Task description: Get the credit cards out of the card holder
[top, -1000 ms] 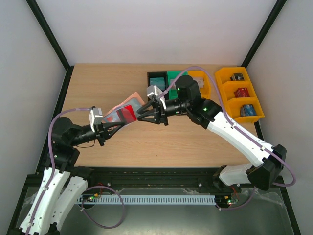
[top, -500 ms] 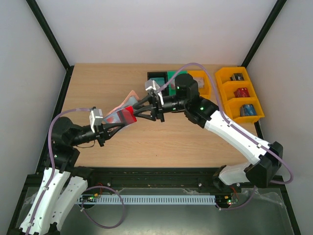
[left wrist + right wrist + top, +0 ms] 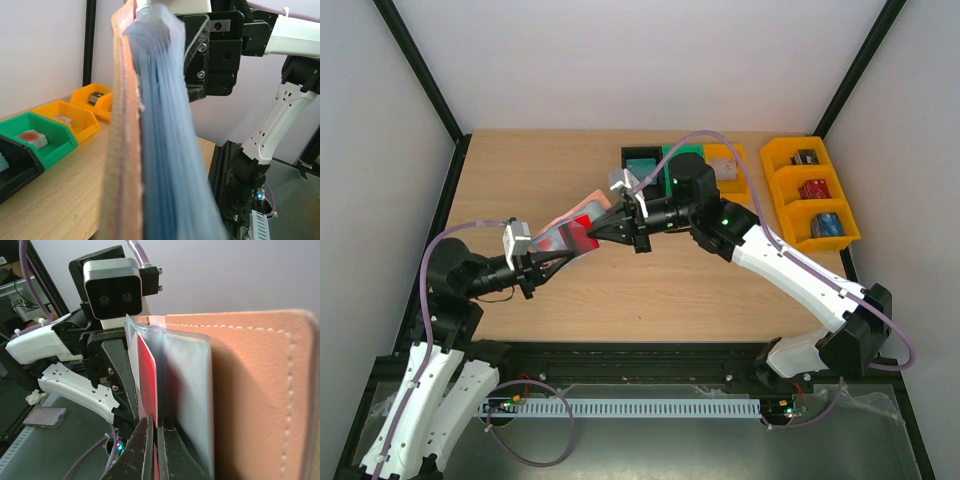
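Note:
The card holder (image 3: 588,208), pinkish-tan outside with blue-grey lining, hangs open above the table's middle. My left gripper (image 3: 544,254) is shut on its lower left edge. A bright red credit card (image 3: 582,237) sticks out of the lining pockets. My right gripper (image 3: 599,233) comes in from the right and is shut on that card's edge. In the right wrist view the two dark fingertips (image 3: 156,421) pinch the red card (image 3: 149,385) beside the leather flap (image 3: 250,390). The left wrist view is filled by the holder's edge (image 3: 122,150) and lining (image 3: 167,150); its own fingers are hidden.
Black (image 3: 641,161), green (image 3: 675,157) and orange (image 3: 730,166) bins stand at the back centre, just behind the right arm. A yellow three-compartment bin (image 3: 792,190) with small blocks sits at the back right. Bare wood lies left of and in front of the grippers.
My right gripper has slid left onto the holder and closed on the red card. The left gripper keeps the holder in the same place.

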Robot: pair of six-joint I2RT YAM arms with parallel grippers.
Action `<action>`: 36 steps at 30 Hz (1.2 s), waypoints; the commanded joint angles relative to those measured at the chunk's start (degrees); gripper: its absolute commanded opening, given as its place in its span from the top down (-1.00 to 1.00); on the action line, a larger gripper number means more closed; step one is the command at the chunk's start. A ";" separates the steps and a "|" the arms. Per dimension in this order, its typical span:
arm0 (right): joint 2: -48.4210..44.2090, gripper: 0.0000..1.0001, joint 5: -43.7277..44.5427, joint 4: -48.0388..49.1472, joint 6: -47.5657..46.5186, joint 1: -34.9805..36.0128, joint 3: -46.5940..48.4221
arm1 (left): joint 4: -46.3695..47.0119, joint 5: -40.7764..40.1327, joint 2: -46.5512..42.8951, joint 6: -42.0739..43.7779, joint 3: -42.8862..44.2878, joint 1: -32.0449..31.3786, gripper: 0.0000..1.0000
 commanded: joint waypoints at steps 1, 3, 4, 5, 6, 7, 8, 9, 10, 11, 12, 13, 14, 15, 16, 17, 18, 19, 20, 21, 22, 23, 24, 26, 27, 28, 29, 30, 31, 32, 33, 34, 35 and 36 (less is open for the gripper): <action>-0.85 0.97 0.26 -1.11 -1.87 0.11 1.73 | 2.42 1.97 -0.51 -0.20 -0.13 -0.13 0.74; -1.22 0.97 1.28 -2.31 -2.90 -0.09 1.65 | 2.93 2.27 -0.57 -0.66 -0.23 -0.10 0.66; -1.30 0.97 1.72 -2.89 -3.24 -0.20 1.75 | 3.15 2.28 -0.63 -0.97 -0.32 -0.08 0.66; -1.34 0.97 1.99 -3.55 -3.55 -0.25 1.81 | 3.36 2.29 -0.66 -1.07 -0.39 -0.12 0.66; -1.37 0.97 2.25 -4.17 -3.94 -0.40 1.97 | 3.45 2.29 -0.69 -1.16 -0.42 -0.08 0.66; -1.44 0.97 2.48 -4.96 -4.41 -0.45 2.19 | 3.43 2.29 -0.67 -1.24 -0.40 -0.10 0.66; -1.51 0.97 2.91 -5.82 -4.97 -0.54 2.42 | 3.45 2.29 -0.67 -1.30 -0.32 -0.12 0.66; -1.59 0.97 3.27 -6.60 -5.56 -0.72 2.59 | 3.46 2.29 -0.71 -1.33 -0.29 -0.09 0.68; -1.84 0.97 3.80 -7.23 -5.99 -0.88 2.69 | 3.46 2.21 -0.67 -1.34 -0.25 -0.10 0.69; -2.08 0.97 4.03 -7.75 -6.49 -1.09 2.84 | 3.38 2.16 -0.76 -1.34 -0.14 -0.12 0.72; -2.34 0.97 4.35 -8.22 -6.84 -1.29 2.91 | 3.31 2.12 -0.76 -1.34 -0.16 -0.11 0.74; -2.55 0.97 4.74 -8.82 -7.22 -1.47 3.03 | 3.28 2.09 -0.76 -1.34 -0.21 -0.03 0.78; -2.71 0.97 5.13 -9.29 -7.56 -1.54 3.05 | 3.29 2.06 -0.76 -1.22 -0.29 -0.08 0.83; -2.79 0.97 5.34 -9.69 -7.76 -1.67 3.10 | 3.28 2.11 -0.76 -1.32 -0.33 0.00 0.89; -2.84 0.97 5.50 -10.02 -7.98 -1.70 3.28 | 3.35 2.11 -0.78 -1.33 -0.40 -0.07 0.95; -2.93 0.97 5.73 -10.32 -8.22 -1.74 3.46 | 3.38 2.11 -0.77 -1.39 -0.40 -0.05 0.95; -2.99 0.97 6.08 -10.78 -8.52 -1.77 3.55 | 3.37 1.97 -0.76 -1.47 -0.41 -0.01 0.95; -3.08 0.97 6.81 -11.45 -9.01 -1.85 3.76 | 3.25 1.71 -0.82 -1.62 -0.33 -0.03 0.95; -3.23 0.97 7.87 -12.25 -9.53 -2.03 3.91 | 2.95 1.06 -0.88 -1.82 -0.32 -0.04 0.95; -3.44 0.97 8.95 -13.15 -10.14 -2.40 4.10 | 2.60 0.18 -0.99 -2.10 -0.26 0.07 0.95; -3.94 0.97 10.02 -14.08 -10.70 -2.98 4.21 | 2.11 -0.80 -1.13 -2.53 -0.32 0.17 0.95; -4.45 0.97 10.68 -14.32 -10.83 -3.91 4.04 | 1.76 -2.06 -1.36 -2.96 -0.54 0.36 0.95; -4.79 0.97 10.97 -14.36 -10.66 -5.13 3.79 | 1.76 -3.27 -1.69 -4.00 -0.98 0.66 0.95; -5.14 0.97 10.97 -14.63 -10.06 -7.77 3.52 | 2.43 -7.09 -2.47 -7.36 -2.57 1.59 0.95; -5.08 0.97 11.19 -14.89 -9.73 -9.34 3.56 | 2.89 -8.70 -2.90 -9.60 -3.59 2.31 0.95; -4.95 0.97 11.43 -15.23 -9.57 -10.42 3.52 | 3.43 -10.63 -3.40 -12.12 -4.75 3.11 0.95; -4.83 0.97 11.61 -15.35 -9.35 -11.49 3.32 | 3.73 -12.51 -3.85 -14.70 -6.05 3.93 0.95; -4.66 0.97 12.30 -15.37 -9.07 -12.39 3.15 | 3.81 -14.48 -4.34 -16.77 -7.37 4.86 0.95; -4.44 0.97 13.14 -15.33 -8.75 -13.26 3.05 | 3.70 -16.61 -4.73 -18.97 -8.53 5.84 0.95; -4.18 0.97 15.23 -15.47 -8.64 -13.72 3.09 | 3.30 -18.60 -4.93 -20.87 -9.61 6.79 0.95; -3.80 0.97 18.30 -15.92 -8.83 -13.83 3.34 | 3.02 -20.59 -5.18 -22.48 -10.67 7.81 0.95; -3.41 0.97 21.23 -16.45 -9.28 -13.85 3.74 | 2.71 -22.36 -5.23 -23.94 -11.78 8.78 0.95; -2.99 0.97 24.17 -16.93 -10.04 -13.85 3.96 | 2.23 -23.95 -5.24 -25.01 -12.82 9.58 0.95; -2.92 0.97 26.69 -17.07 -10.93 -13.85 3.98 | 1.85 -25.33 -5.19 -25.77 -13.68 10.15 0.95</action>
